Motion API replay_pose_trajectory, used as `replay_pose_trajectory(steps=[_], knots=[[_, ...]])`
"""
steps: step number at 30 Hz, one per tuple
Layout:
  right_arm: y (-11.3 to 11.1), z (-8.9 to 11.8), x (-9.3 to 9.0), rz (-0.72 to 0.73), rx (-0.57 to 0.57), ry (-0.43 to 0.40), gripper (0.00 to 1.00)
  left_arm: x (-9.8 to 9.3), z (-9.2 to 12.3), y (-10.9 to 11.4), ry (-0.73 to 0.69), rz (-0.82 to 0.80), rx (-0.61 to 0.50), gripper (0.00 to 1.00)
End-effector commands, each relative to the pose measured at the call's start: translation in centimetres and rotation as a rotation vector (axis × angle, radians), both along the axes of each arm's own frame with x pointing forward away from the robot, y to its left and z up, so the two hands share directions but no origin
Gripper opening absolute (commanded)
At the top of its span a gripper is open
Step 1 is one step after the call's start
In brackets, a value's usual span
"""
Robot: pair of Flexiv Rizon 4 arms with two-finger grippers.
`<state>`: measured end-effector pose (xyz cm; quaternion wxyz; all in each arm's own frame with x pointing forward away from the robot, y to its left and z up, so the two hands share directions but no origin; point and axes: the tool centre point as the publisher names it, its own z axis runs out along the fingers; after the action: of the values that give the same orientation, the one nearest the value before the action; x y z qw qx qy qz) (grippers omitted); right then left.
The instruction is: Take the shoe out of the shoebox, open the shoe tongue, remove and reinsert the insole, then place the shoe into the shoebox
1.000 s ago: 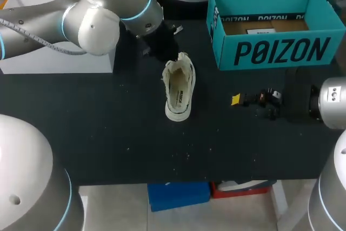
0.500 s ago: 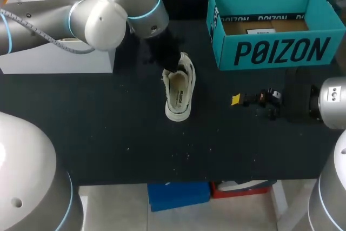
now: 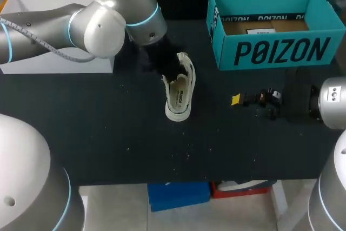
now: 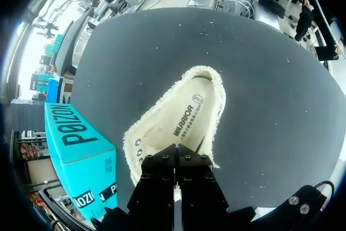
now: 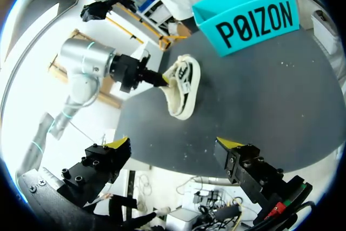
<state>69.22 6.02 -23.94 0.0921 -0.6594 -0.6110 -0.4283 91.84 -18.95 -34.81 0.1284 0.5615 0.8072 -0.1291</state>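
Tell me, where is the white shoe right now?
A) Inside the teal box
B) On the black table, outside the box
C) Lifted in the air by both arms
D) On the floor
B: in the head view the shoe lies on the dark table, well apart from the open shoebox.

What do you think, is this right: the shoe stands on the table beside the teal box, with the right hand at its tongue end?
Not quite: the left hand, not the right, is at the tongue end of the shoe, as the head view shows. It does stand on the table beside the teal box.
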Motion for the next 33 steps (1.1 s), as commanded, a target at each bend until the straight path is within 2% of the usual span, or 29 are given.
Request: replay_pose_trajectory(steps=[1,7,8,10,11,15,16,21,23,25,27,28,32,33], knots=[[0.0,0.1,0.0,0.001,0.001,0.000,1.00,-0.6,2.2,0.6,-0.010,0.003,-0.050,0.00],[0.0,0.1,0.0,0.001,0.001,0.000,1.00,-0.6,6.0,1.8,-0.060,-0.021,-0.061,0.00],[0.0,0.1,0.0,0.001,0.001,0.000,1.00,-0.6,6.3,2.0,-0.071,-0.035,-0.053,0.11],[0.0,0.1,0.0,0.001,0.001,0.000,1.00,-0.3,6.4,2.6,-0.080,-0.074,-0.034,0.68],[0.0,0.1,0.0,0.001,0.001,0.000,1.00,-0.2,6.4,2.9,-0.093,-0.087,-0.016,0.78],[0.0,0.1,0.0,0.001,0.001,0.000,1.00,0.2,5.7,3.5,-0.110,-0.175,0.053,0.79],[0.0,0.1,0.0,0.001,0.001,0.000,1.00,0.3,5.5,3.5,-0.104,-0.186,0.058,0.81],[0.0,0.1,0.0,0.001,0.001,0.000,1.00,1.0,4.4,3.2,-0.128,-0.253,0.066,0.77],[0.0,0.1,0.0,0.001,0.001,0.000,1.00,1.2,3.9,2.8,-0.127,-0.281,0.067,0.78],[0.0,0.1,0.0,0.001,0.001,0.000,1.00,1.2,3.3,2.4,-0.133,-0.305,0.066,0.73],[0.0,0.1,0.0,0.001,0.001,0.000,1.00,1.2,2.8,2.2,-0.132,-0.319,0.068,0.55],[0.0,0.1,0.0,0.001,0.001,0.000,1.00,1.2,2.5,2.2,-0.133,-0.334,0.078,0.58],[0.0,0.1,0.0,0.001,0.001,0.000,1.00,1.0,1.7,2.4,-0.131,-0.367,0.110,0.51],[0.0,0.1,0.0,0.001,0.001,0.000,1.00,1.0,1.7,2.4,-0.125,-0.365,0.107,0.53]])
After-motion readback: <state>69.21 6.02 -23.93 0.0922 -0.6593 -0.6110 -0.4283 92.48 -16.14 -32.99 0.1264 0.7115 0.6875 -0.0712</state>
